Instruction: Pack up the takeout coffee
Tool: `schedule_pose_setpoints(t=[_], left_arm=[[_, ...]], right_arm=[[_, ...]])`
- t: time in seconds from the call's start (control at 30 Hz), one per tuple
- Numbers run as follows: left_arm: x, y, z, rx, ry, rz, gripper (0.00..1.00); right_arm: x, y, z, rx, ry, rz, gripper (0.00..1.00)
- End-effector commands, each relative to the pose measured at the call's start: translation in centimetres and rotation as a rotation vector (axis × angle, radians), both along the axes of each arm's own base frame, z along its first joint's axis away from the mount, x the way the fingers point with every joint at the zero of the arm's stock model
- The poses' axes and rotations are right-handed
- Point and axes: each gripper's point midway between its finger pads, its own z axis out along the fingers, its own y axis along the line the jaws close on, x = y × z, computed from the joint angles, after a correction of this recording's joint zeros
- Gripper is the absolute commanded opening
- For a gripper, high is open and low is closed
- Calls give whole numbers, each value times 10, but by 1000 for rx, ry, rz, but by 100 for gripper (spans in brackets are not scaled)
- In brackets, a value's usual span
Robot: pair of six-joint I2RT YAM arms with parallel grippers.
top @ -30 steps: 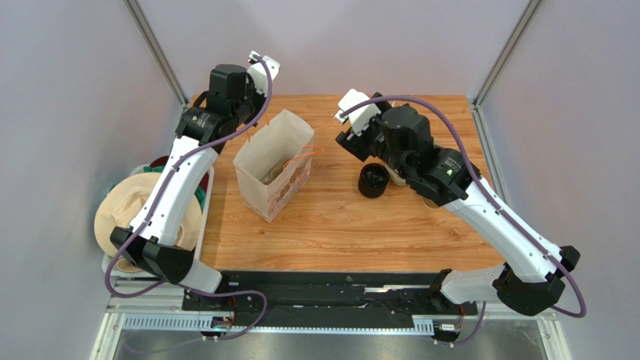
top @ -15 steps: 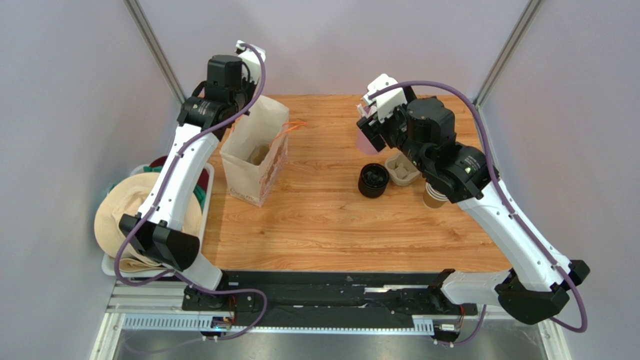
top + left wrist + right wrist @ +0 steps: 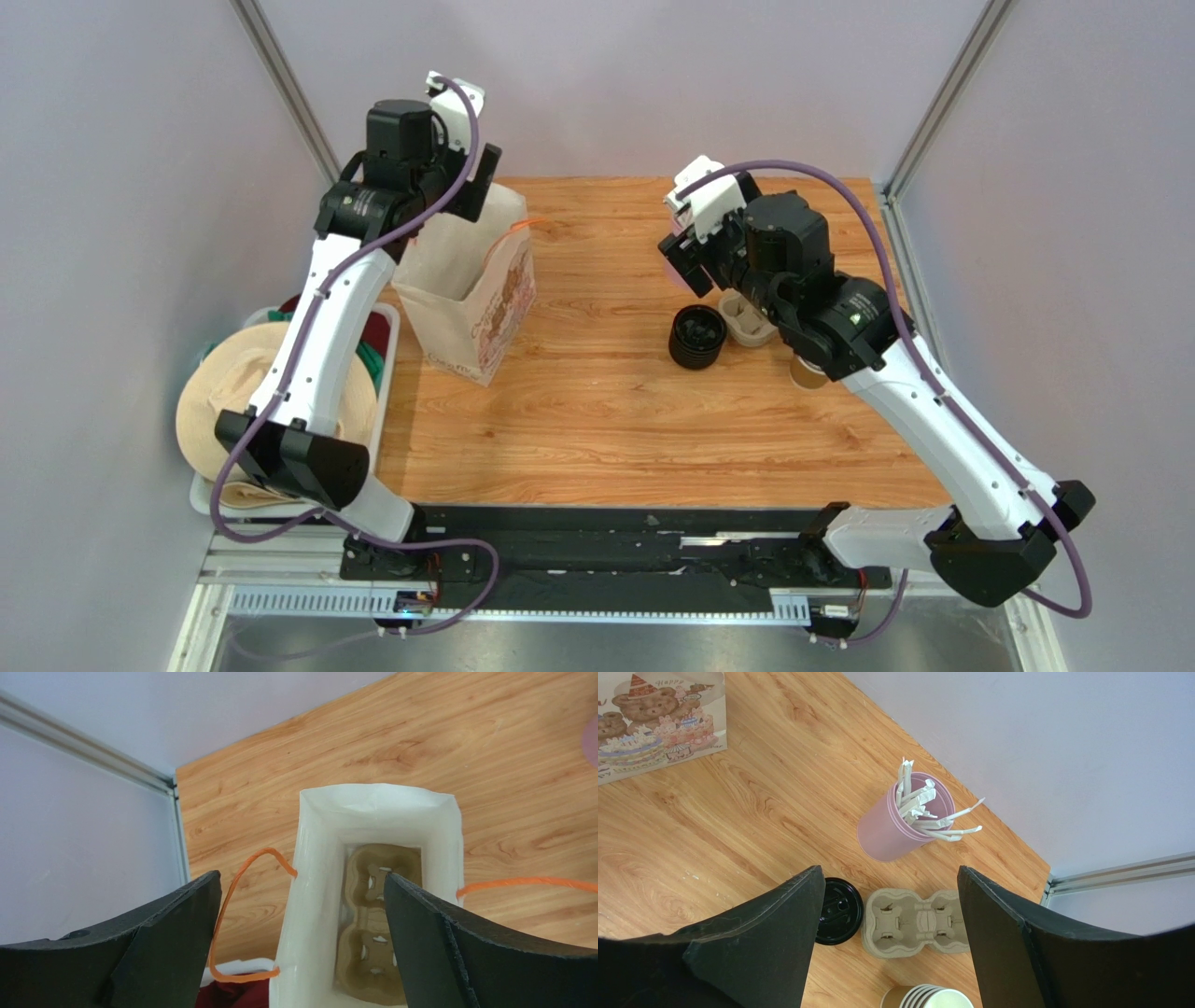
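The left fingers (image 3: 168, 941) stand wide apart with nothing between them, directly above the open mouth of the paper bag (image 3: 379, 798). A second ago they were shut tight. Below them, on the bag's floor, lies a cardboard cup carrier (image 3: 372, 945). One orange string handle (image 3: 235, 903) loops out from the left side of the rim and the other runs off to the right. From above, the bag stands upright near the back left corner of the counter (image 3: 603, 420), farther left than a second ago, when it sat more toward the middle. The right fingers (image 3: 756, 945) are spread and hold nothing, as wide as before. They hover over the right half of the counter, a little farther right than a second ago. Below them stands a pink cup of white sticks (image 3: 896, 829). Nearer is a stack of black lids, just beside a second cup carrier (image 3: 917, 922), with a stack of brown cups (image 3: 927, 997) at the bottom edge of the right wrist view. The stack of lids has not moved. It sits on the counter right of centre, well apart from the bag and outside it.
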Motion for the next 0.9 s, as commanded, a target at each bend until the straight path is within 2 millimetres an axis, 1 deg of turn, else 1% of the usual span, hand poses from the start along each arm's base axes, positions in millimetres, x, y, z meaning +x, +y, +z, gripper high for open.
schedule_pose_setpoints(t=[0.0,0.03,0.1,0.13,0.2,0.23,0.3,0.33,0.37,0.4,0.43,0.47,0.5,0.53,0.6,0.63,0.7,0.77,0.87], left_arm=[[-25,-14,70,-66,-175,-122,95],[-34,-18,82,-78,-205,-161,95],[-45,-28,93,-91,-228,-238,96],[-59,-38,105,-112,-258,-319,96],[-74,-48,111,-120,-268,-406,96],[-91,-59,118,-140,-283,-493,97],[-110,-71,115,-142,-271,-593,97],[-126,-77,121,-149,-291,-652,97],[-132,-81,113,-150,-267,-682,97],[-141,-87,110,-131,-263,-733,98],[-149,-93,106,-124,-248,-781,98],[-155,-96,96,-113,-207,-799,98],[-161,-103,91,-84,-202,-837,98],[-166,-105,85,-74,-190,-856,98],[-174,-109,76,-70,-168,-899,98],[-180,-112,73,-78,-159,-928,99],[-184,-112,68,-79,-144,-941,99],[-188,-112,64,-81,-137,-948,99],[-195,-113,59,-96,-123,-969,99]], right_arm=[[7,-2,-7,24,6,-15,76],[10,-7,-13,27,27,-33,76],[14,-13,-22,25,57,-46,75],[19,-23,-30,23,81,-83,74],[26,-37,-37,21,106,-135,73],[31,-54,-45,15,136,-191,72],[33,-72,-50,33,174,-250,70],[33,-92,-58,25,211,-298,69],[32,-101,-62,14,228,-317,69],[31,-111,-66,-2,245,-337,68],[26,-130,-73,-25,278,-373,67],[24,-140,-80,-51,298,-386,67],[21,-151,-90,-90,322,-395,66],[16,-171,-96,-100,354,-438,65],[9,-188,-106,-105,406,-462,61],[1,-201,-114,-90,459,-483,59],[-6,-211,-121,-81,504,-489,56],[-11,-226,-131,-63,539,-528,55],[-10,-233,-146,-40,587,-550,52]])
